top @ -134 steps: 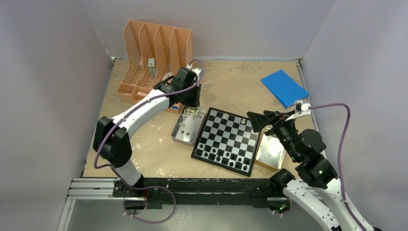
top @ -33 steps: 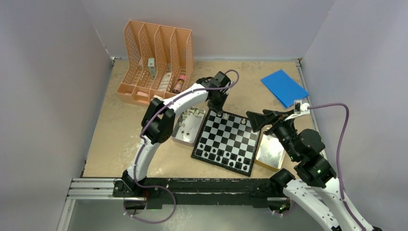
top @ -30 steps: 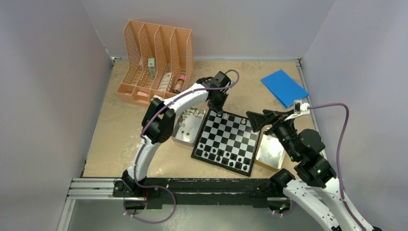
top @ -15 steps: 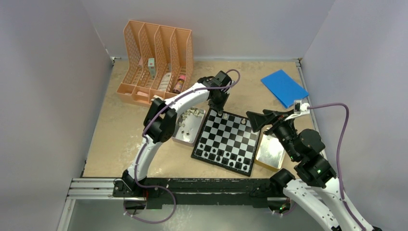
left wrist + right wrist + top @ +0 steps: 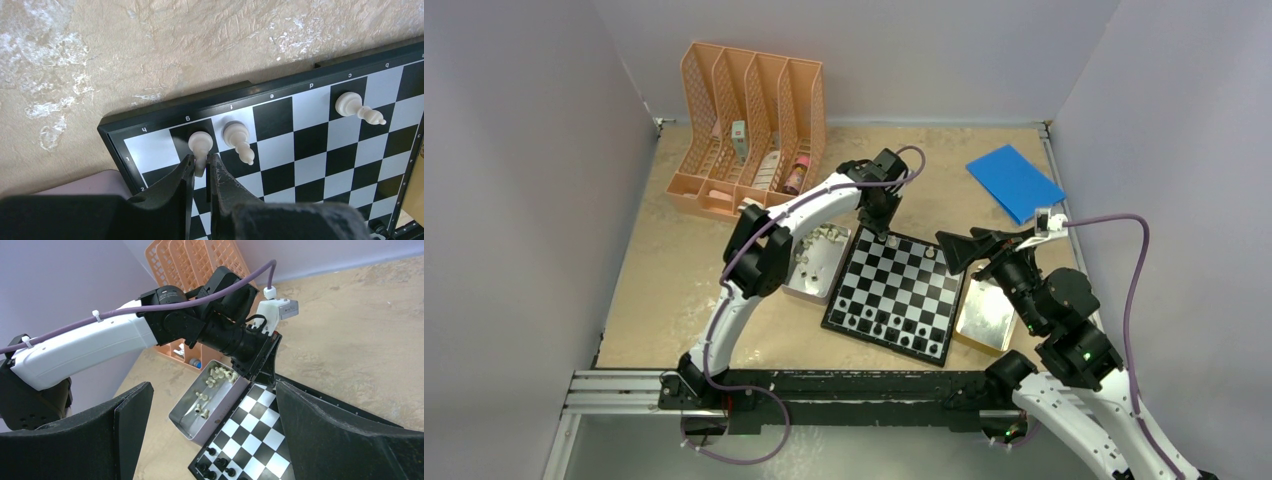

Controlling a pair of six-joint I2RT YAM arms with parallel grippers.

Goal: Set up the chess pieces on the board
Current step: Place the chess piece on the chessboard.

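The board [image 5: 894,295] sits mid-table, with a tin [image 5: 792,283] of pale pieces touching its left side. My right gripper [image 5: 212,390] hangs spread wide near the board's far right corner. My left gripper [image 5: 201,161] is pinched on a white piece [image 5: 200,142] standing on the g square of the edge row, and a second white piece [image 5: 236,134] is just beside it.
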